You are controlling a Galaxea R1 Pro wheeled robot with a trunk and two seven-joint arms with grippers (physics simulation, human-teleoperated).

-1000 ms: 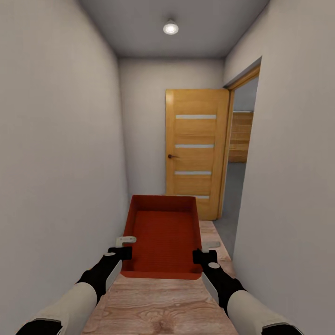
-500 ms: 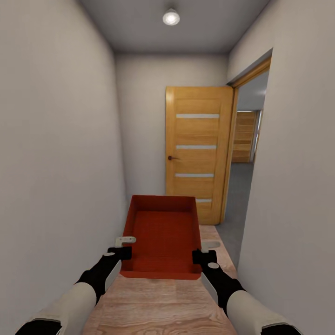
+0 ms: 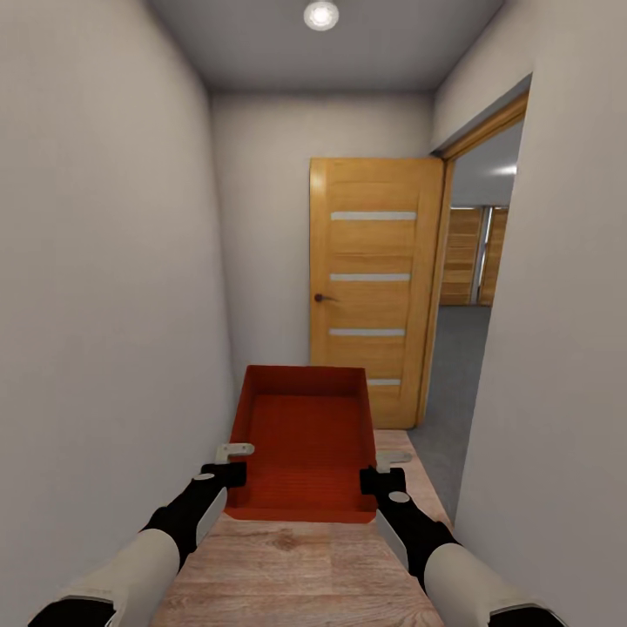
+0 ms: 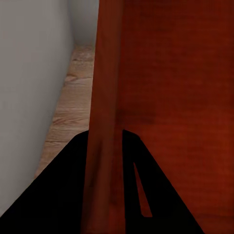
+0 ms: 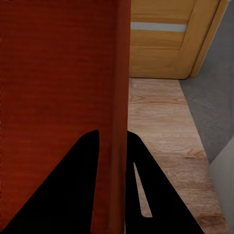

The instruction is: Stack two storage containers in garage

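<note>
An orange-red storage container (image 3: 303,444), open-topped and empty, hangs level in front of me above the wood plank floor of a narrow hallway. My left gripper (image 3: 233,461) is shut on its left wall, and the left wrist view shows that wall (image 4: 105,122) running between the black fingers (image 4: 58,195). My right gripper (image 3: 383,466) is shut on the right wall, which the right wrist view shows as the container wall (image 5: 117,107) pinched between the dark fingers (image 5: 63,190). Through the doorway at the right lies a dark grey floor (image 3: 457,374).
Pale walls close in on both sides: the left wall (image 3: 96,305) and the right wall (image 3: 566,348). An open orange wooden door (image 3: 370,279) stands against the end wall. The doorway (image 3: 475,287) at right opens onto a room with wooden panels at its back.
The whole view has shifted as I rolled forward down the hallway: door and doorway look larger and more of the grey room shows. The container and both grippers keep their pose.
</note>
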